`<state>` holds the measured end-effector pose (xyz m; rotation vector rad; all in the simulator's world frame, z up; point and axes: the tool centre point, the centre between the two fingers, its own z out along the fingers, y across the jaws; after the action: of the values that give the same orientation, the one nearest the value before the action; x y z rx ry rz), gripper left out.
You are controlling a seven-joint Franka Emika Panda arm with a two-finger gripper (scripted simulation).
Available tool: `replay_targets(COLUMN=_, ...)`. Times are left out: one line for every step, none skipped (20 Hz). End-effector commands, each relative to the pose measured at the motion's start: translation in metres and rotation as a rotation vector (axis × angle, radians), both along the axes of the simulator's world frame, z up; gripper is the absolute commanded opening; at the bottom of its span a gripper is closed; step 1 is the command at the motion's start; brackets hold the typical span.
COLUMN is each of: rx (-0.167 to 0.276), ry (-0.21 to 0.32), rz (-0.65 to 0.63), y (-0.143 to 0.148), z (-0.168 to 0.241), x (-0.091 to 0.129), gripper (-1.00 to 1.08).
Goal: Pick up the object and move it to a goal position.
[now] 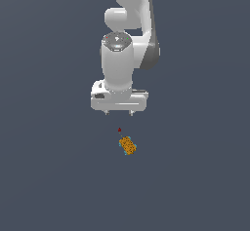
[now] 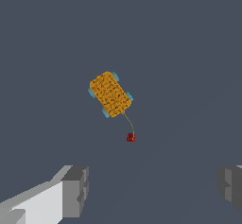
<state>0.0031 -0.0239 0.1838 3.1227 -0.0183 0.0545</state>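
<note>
The object (image 1: 127, 145) is a tiny orange block with dark speckles and light-blue edges, lying on the dark grey floor. In the wrist view the object (image 2: 110, 94) lies skewed, ahead of the fingers. My white gripper (image 1: 119, 112) hangs above and slightly behind it, well apart from it. Its two grey fingertips (image 2: 75, 191) stand wide apart with nothing between them, so the gripper (image 2: 153, 190) is open. A tiny red dot (image 1: 119, 129) sits between the gripper and the block; a thin line joins the red dot (image 2: 131, 137) to the block.
The plain dark grey floor (image 1: 49, 176) spreads all around. The white arm (image 1: 129, 25) rises behind the gripper toward the top of the exterior view.
</note>
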Motion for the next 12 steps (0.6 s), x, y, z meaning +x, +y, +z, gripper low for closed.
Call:
replay_targets(rx=0.0, ry=0.0, rz=0.0, y=0.0, z=0.0, x=0.0, gripper=1.0)
replay_targets(rx=0.0, ry=0.0, rz=0.001, y=0.0, z=0.0, x=-0.0001, gripper=1.0)
replay_targets(rx=-0.001, ry=0.002, rz=0.004, y=0.0003, z=0.0, x=-0.0003, gripper=1.0)
replay_targets(rx=-0.002, ry=0.004, rz=0.008, y=0.0006, z=0.0001, x=-0.0007, gripper=1.0)
replay_targets(rx=-0.004, ry=0.007, rz=0.015, y=0.0011, z=0.0002, x=-0.0012, gripper=1.0)
replay_targets(rx=-0.006, ry=0.01, rz=0.023, y=0.0017, z=0.0003, x=-0.0019, gripper=1.0)
replay_targets(rx=-0.008, ry=0.015, rz=0.031, y=0.0024, z=0.0005, x=-0.0028, gripper=1.0)
replay_targets(rx=-0.01, ry=0.018, rz=0.038, y=0.0029, z=0.0008, x=-0.0035, gripper=1.0)
replay_targets(rx=-0.012, ry=0.021, rz=0.043, y=0.0033, z=0.0011, x=-0.0041, gripper=1.0)
replay_targets(rx=-0.013, ry=0.023, rz=0.046, y=0.0036, z=0.0014, x=-0.0046, gripper=1.0)
replay_targets(rx=-0.013, ry=0.024, rz=0.047, y=0.0037, z=0.0017, x=-0.005, gripper=1.0)
replay_targets(rx=-0.013, ry=0.024, rz=0.046, y=0.0038, z=0.0019, x=-0.0051, gripper=1.0)
